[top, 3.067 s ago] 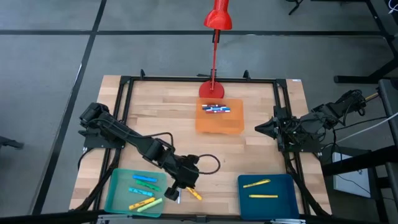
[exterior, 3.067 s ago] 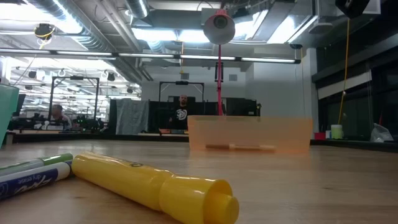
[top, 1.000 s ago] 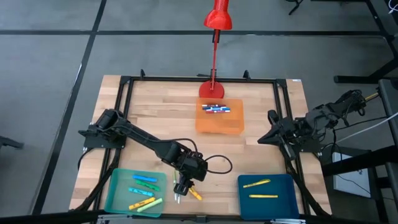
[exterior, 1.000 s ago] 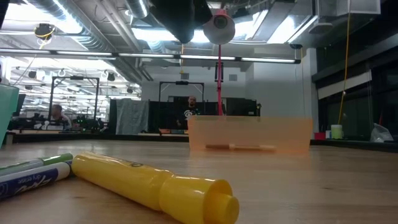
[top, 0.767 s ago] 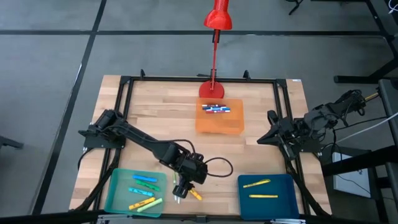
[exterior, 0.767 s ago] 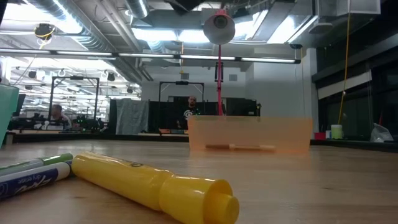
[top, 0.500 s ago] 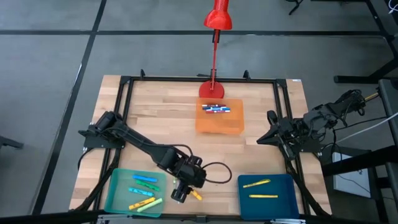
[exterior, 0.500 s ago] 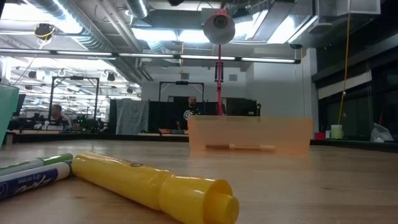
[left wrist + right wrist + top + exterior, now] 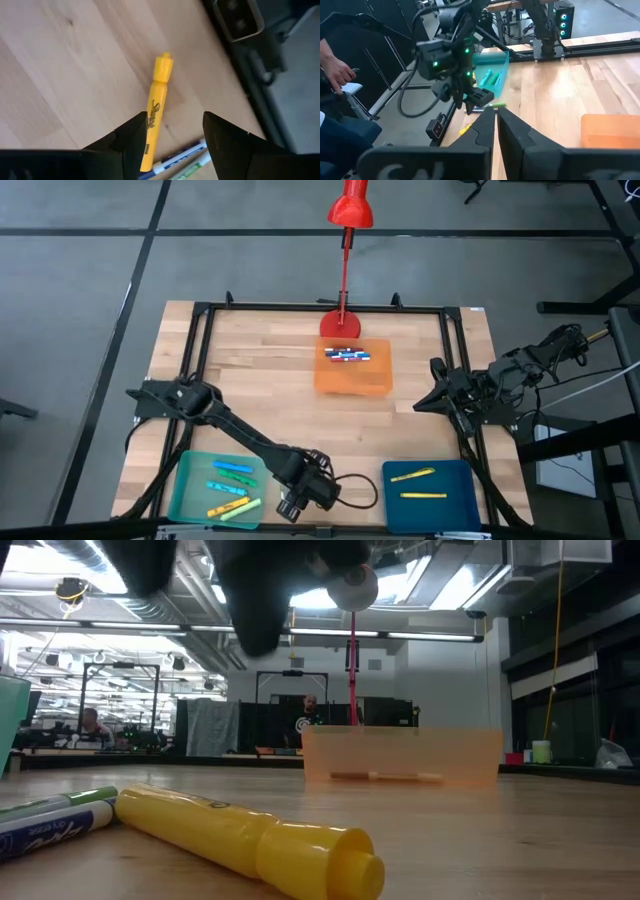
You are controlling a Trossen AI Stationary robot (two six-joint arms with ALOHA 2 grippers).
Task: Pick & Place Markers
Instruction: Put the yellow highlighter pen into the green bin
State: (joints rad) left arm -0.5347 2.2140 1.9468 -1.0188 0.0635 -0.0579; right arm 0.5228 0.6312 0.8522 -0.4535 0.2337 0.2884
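A yellow marker (image 9: 156, 107) lies flat on the wood near the table's front edge, with a white-and-blue marker (image 9: 179, 156) and a green-capped one (image 9: 192, 167) beside it. The low view shows the same yellow marker (image 9: 240, 835) close up. My left gripper (image 9: 175, 122) hangs open above them, pointing steeply down, and in the high view the left gripper (image 9: 293, 503) covers them. My right gripper (image 9: 420, 398) waits shut at the table's right edge. Other markers lie in the teal tray (image 9: 190, 490), the blue tray (image 9: 460, 500) and the orange tray (image 9: 352, 380).
A red lamp (image 9: 345, 260) stands at the far edge behind the orange tray. The black frame rail (image 9: 260, 65) runs along the front edge close to the loose markers. A person (image 9: 295, 725) stands in the room behind, and a hand (image 9: 335, 67) shows past the table.
My left gripper has swung toward the table's near edge and sunk, tipping to point more steeply down, and now stands over the loose markers with its fingers now open. The markers have not moved.
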